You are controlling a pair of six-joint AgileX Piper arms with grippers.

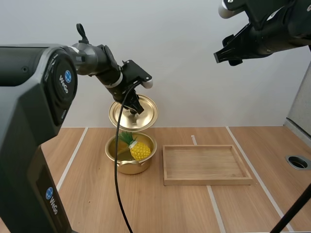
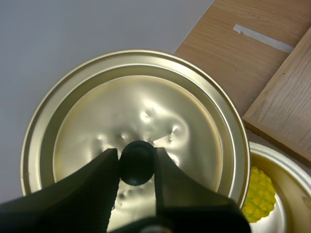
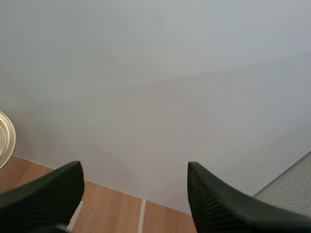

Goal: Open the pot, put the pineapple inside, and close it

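A gold pot stands on the table with a yellow pineapple lying inside it. Just above and behind the pot hangs its gold lid, tilted. My left gripper is shut on the lid's black knob, the two fingers pinching it. Under the lid's edge the pineapple shows in the pot. My right gripper is raised high at the far right, open, with nothing between its fingers.
A shallow wooden tray lies to the right of the pot, with nothing in it. White tape lines cross the tabletop. A round hole sits in the table at the right edge.
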